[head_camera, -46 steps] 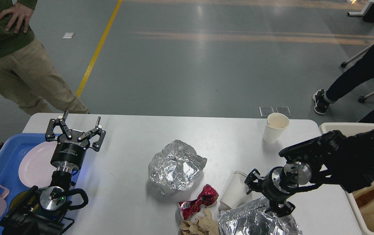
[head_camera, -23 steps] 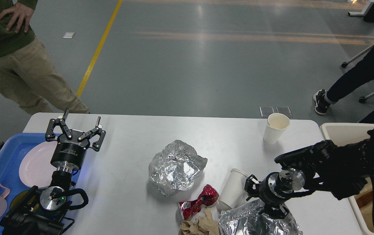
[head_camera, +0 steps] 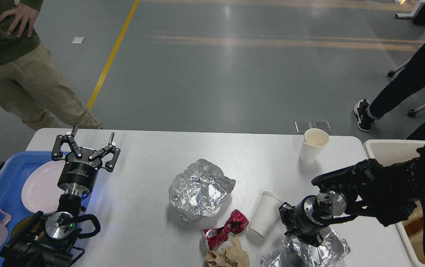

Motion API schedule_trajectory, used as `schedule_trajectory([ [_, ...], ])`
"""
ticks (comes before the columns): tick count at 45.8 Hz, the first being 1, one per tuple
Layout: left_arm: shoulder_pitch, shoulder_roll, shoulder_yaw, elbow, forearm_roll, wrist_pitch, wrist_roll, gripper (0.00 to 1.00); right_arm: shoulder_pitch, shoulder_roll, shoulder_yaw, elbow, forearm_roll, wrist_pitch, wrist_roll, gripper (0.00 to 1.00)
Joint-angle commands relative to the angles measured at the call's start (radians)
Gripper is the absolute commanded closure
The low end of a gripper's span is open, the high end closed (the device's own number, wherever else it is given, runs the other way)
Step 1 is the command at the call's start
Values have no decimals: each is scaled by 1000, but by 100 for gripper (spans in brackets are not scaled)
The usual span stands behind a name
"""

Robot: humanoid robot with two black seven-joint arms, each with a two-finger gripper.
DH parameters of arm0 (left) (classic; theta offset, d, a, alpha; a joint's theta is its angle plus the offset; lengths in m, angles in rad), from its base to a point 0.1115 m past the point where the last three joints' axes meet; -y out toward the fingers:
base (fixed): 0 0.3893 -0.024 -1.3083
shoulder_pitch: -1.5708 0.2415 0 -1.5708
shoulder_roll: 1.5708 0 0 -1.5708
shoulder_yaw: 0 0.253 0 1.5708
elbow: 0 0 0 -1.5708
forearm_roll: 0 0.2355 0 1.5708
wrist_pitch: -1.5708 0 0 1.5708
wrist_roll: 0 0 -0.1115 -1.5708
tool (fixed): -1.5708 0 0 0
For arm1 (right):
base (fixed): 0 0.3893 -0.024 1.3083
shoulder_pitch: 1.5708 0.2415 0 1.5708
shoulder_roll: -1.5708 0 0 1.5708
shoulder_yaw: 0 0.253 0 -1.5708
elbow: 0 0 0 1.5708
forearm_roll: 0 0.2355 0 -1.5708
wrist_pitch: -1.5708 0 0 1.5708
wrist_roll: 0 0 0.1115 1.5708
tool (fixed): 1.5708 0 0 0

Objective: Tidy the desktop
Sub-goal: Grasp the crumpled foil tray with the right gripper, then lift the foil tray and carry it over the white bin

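Nearest, at the desktop's (head_camera: 149,222) front edge, the right gripper (head_camera: 290,231) pinches the crumpled foil tray (head_camera: 319,252), which looks light, springy and easily crushed, so its rim seems safest. Farther left, the left gripper (head_camera: 85,146) hovers spread over the smooth, rigid tabletop.

Grey floor (head_camera: 234,74) w/ yellow line (head_camera: 110,59).
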Motion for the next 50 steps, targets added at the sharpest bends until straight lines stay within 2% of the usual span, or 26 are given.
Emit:
schedule_trajectory([
  [1, 0, 0, 0, 0, 0, 0, 0, 4, -1, 8, 0, 0, -7, 0, 2, 100],
  [7, 0, 0, 0, 0, 0, 0, 0, 4, 43, -9, -14, 12, -4, 14, -1, 100],
  [16, 0, 0, 0, 0, 0, 0, 0, 4, 241, -61, -124, 61, 2, 218, 3, 100],
  [29, 0, 0, 0, 0, 0, 0, 0, 4, 755, -69, -350, 339, -1, 411, 8, 100],
  [38, 0, 0, 0, 0, 0, 0, 0, 4, 1056, -109, -403, 429, -4, 585, 9, 100],
  [41, 0, 0, 0, 0, 0, 0, 0, 4, 1094, -109, -405, 443, -7, 611, 9, 100],
  [50, 0, 0, 0, 0, 0, 0, 0, 4, 1094, -110, -411, 443, -48, 605, 14, 100],
])
